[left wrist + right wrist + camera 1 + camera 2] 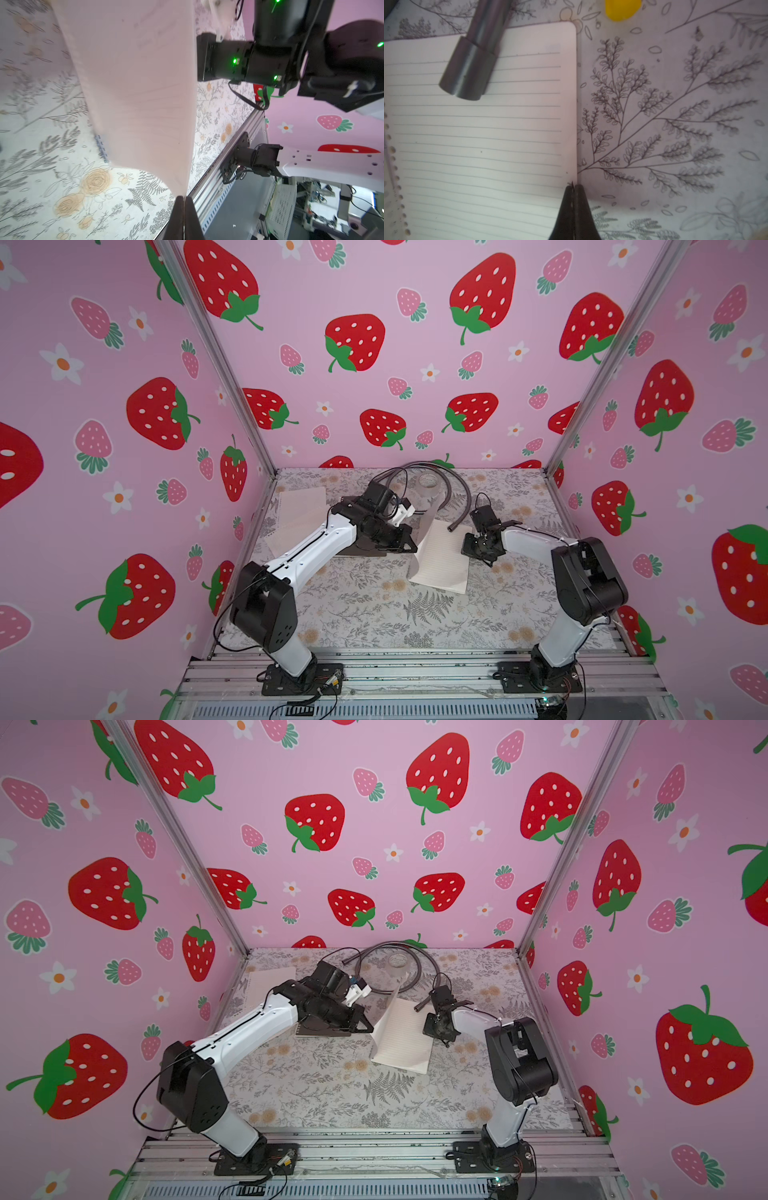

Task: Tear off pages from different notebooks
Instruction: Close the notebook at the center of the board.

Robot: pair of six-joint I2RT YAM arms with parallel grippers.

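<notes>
**Paper, plastic and bare metal**

The lifted page (135, 83) is thin matt paper, translucent enough that faint ruled lines show through. The open notebook (477, 145) shows a smooth, matt, cream-white lined sheet with holes punched along one edge. The hose (471, 62) is smooth grey with a satin sheen, plastic or rubber. The table cover (374, 614) is a matt floral print. The frame rails (415, 672) are bare brushed aluminium. The arm shells (311, 545) are glossy white plastic with matt black joints.
</notes>
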